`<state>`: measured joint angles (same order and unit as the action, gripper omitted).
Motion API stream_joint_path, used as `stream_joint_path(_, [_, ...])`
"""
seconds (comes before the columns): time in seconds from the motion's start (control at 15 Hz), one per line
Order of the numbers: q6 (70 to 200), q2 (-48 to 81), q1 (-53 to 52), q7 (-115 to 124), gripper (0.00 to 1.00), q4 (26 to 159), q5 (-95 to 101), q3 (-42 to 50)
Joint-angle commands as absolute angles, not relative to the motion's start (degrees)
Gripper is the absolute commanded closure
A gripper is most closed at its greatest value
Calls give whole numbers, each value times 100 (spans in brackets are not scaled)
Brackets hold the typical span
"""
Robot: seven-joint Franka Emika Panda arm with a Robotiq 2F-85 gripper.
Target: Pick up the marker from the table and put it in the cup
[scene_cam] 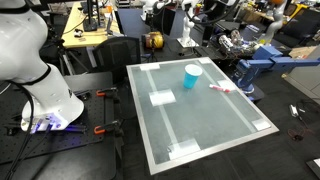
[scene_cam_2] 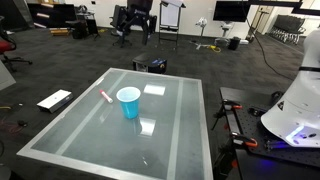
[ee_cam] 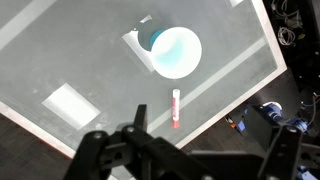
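Tool (ee_cam: 203,142) spread, marker (ee_cam: 176,107) ahead, near cup (ee_cam: 176,52)

A white panel (scene_cam_2: 54,100) lies on the dark carpet (scene_cam_2: 70,55).

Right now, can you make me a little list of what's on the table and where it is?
table: pale grey-green top with white patches of reflected light
cup: light blue, upright, empty inside
marker: reddish-pink, lying flat on the table beside the cup, not touching it
end effector: up above the table, holding nothing
task: marker not yet in the cup
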<state>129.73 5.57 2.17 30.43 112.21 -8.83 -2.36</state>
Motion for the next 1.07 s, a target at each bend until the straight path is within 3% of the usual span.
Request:
stream_joint_path(0.0, [12956, 557, 99, 3031, 0, 11209, -899, -112])
stream_joint_path(1.0, [12665, 2657, 100, 2969, 0, 9131, -1062, 123])
